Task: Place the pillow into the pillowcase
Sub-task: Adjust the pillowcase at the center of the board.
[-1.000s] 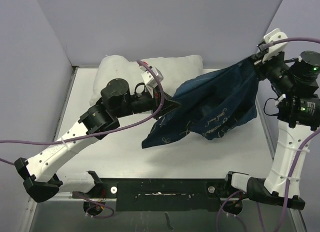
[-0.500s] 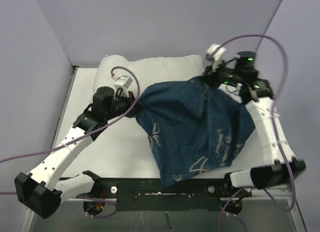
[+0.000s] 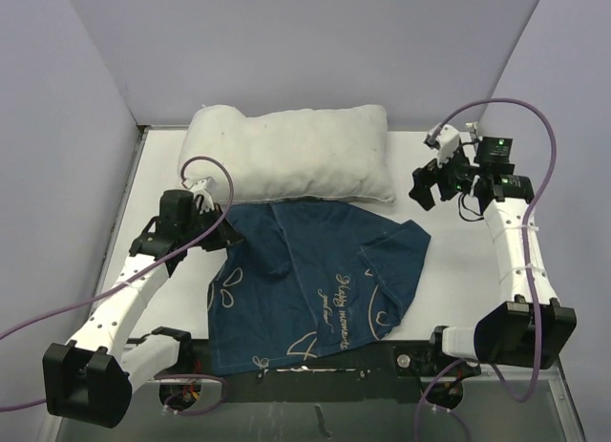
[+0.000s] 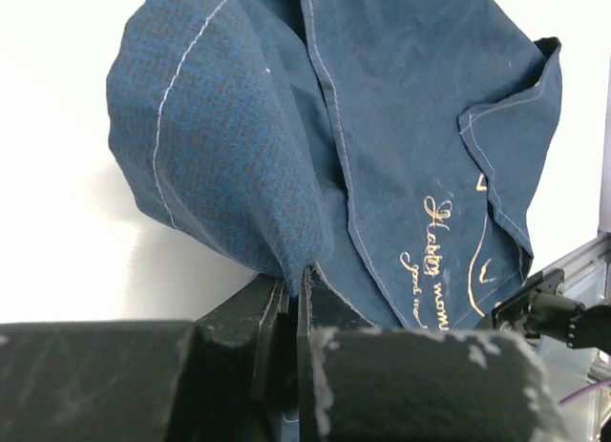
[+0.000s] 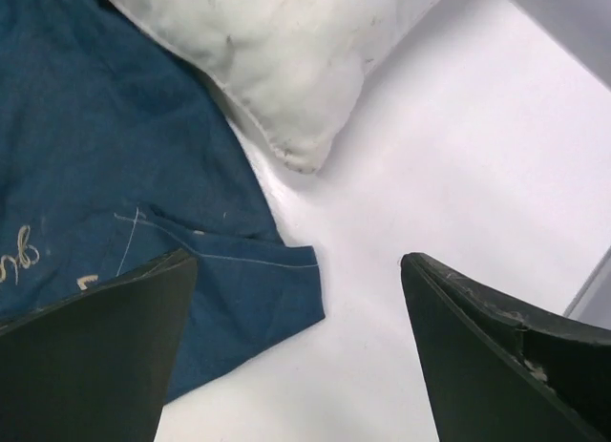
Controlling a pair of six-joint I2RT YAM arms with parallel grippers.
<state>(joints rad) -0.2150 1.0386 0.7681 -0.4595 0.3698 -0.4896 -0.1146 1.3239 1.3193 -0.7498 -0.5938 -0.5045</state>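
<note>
Table (image 3: 458,270): white, bore both items.
Pillowcase (image 3: 315,284): lay rumpled at near edge, touching pillow.
Pillow (image 3: 291,156): lay along far edge, outside pillowcase.
Left gripper (image 4: 296,280): clamped on pillowcase's left fold.
Right gripper (image 3: 425,186): jaws wide, empty, near pillow's right end.

A white bench (image 3: 456,270) sits evenly lit, with plain lavender-grey walls (image 3: 315,51) behind it and on both sides, and a black rail (image 3: 315,359) along its near edge.
</note>
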